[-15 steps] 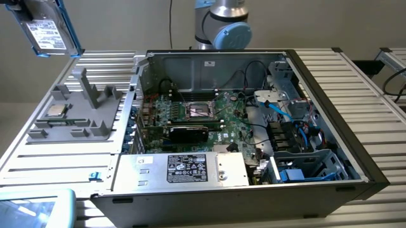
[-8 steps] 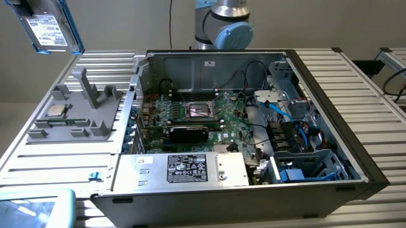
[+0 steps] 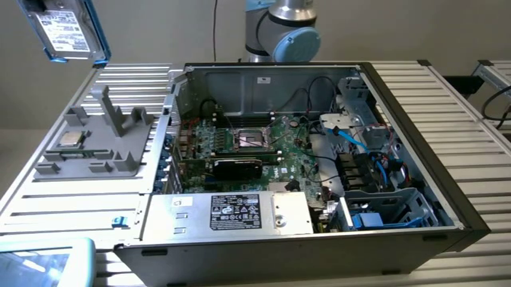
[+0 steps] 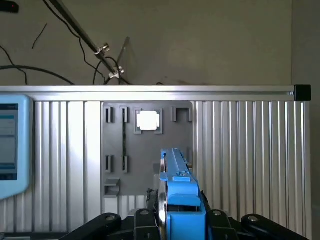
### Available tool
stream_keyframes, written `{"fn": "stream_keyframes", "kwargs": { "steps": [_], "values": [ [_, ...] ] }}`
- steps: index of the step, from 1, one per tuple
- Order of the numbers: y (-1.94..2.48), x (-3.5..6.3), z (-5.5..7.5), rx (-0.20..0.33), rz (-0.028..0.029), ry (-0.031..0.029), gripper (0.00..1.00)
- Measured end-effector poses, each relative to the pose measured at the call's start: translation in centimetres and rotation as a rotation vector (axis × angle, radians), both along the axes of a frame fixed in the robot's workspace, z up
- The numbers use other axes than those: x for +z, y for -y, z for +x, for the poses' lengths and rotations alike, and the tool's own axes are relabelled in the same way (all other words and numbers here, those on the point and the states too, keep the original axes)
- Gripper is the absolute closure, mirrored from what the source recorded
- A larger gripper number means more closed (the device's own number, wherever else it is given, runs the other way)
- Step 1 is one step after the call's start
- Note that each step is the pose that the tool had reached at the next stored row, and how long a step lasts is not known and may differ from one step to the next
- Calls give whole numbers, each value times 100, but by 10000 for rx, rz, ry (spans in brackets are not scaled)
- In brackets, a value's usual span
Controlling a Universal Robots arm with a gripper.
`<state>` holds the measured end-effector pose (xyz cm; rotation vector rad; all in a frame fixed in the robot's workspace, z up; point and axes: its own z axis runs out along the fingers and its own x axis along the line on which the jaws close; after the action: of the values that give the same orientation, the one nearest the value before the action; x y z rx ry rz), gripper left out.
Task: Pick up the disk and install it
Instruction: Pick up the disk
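The disk (image 3: 70, 28), a silver drive with a white label in a bright blue carrier, hangs high in the air at the exterior view's far left, above the grey fixture (image 3: 96, 140). In the wrist view the disk (image 4: 177, 192) stands edge-on between the black fingers (image 4: 107, 222), and my gripper (image 4: 181, 226) is shut on it. Below it lies the grey fixture (image 4: 147, 150).
The open computer case (image 3: 447, 179) fills the middle of the slatted table, with a motherboard, cables, a silver box with a black label (image 3: 231, 212) and a metal drive bay (image 3: 391, 209). A small silver chip (image 3: 70, 139) sits on the fixture. A light-blue framed screen (image 3: 40, 263) is at the near corner.
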<state>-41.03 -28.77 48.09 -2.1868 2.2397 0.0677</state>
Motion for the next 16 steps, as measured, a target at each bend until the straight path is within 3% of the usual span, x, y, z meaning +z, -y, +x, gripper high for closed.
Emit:
{"fn": "stream_keyframes", "kwargs": {
  "steps": [7,16],
  "values": [
    [93,114,231,0,0,0,63],
    [203,185,544,0,0,0,63]
  ]
}}
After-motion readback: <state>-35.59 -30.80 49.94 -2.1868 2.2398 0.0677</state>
